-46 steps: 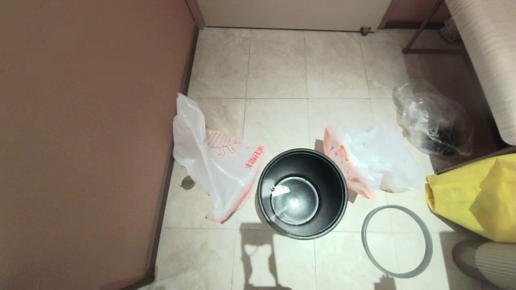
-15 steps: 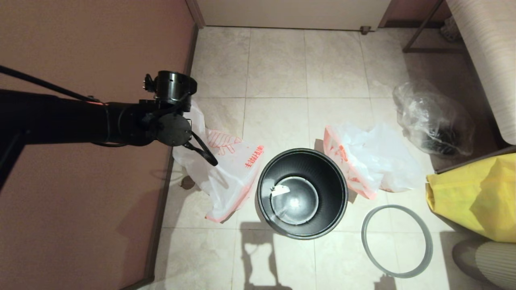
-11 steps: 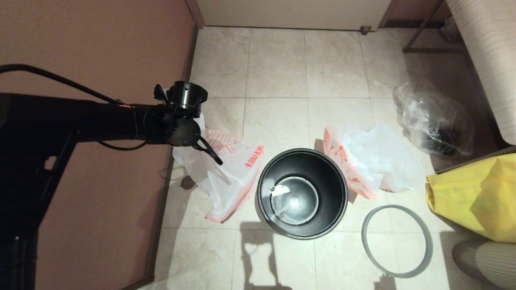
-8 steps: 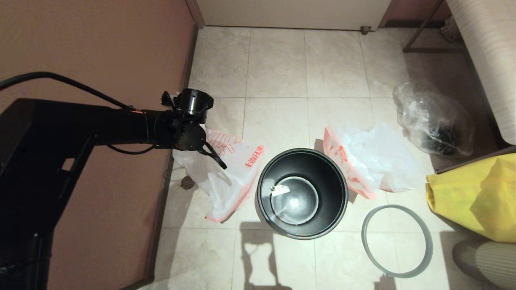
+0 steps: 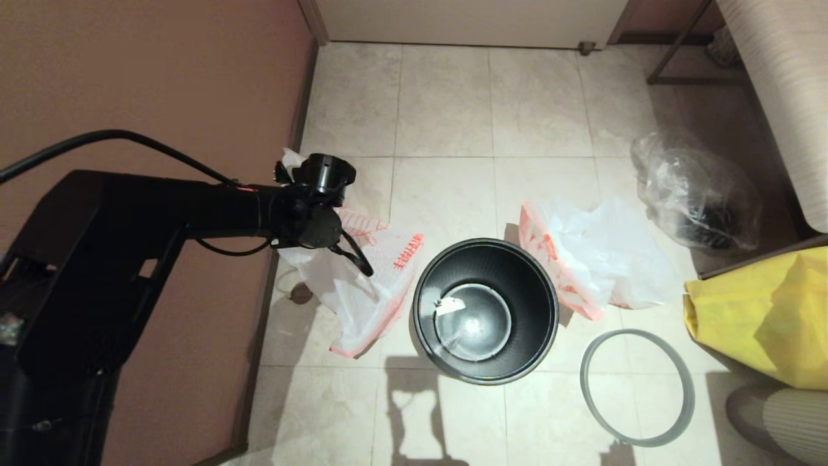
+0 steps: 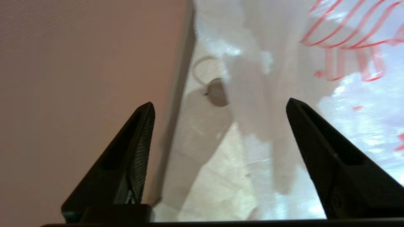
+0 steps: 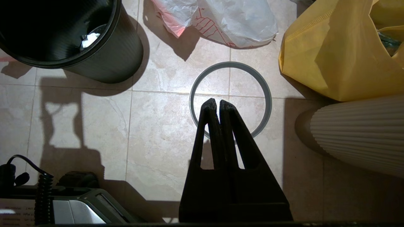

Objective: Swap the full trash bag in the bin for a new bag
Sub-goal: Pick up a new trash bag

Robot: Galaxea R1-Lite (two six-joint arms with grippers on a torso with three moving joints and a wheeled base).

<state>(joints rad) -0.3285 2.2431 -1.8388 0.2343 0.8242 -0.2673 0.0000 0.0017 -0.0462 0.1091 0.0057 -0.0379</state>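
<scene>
One left gripper [image 5: 362, 262], fingers spread wide, hovers over the new bag [image 5: 362, 285], which lies limp on the floor between wall and bin [image 5: 485, 310]; thin, light, slippery film, probably best pinched at a raised fold. Right gripper [image 7: 218, 105] hangs closed above the grey rim ring [image 7: 230, 97].
</scene>
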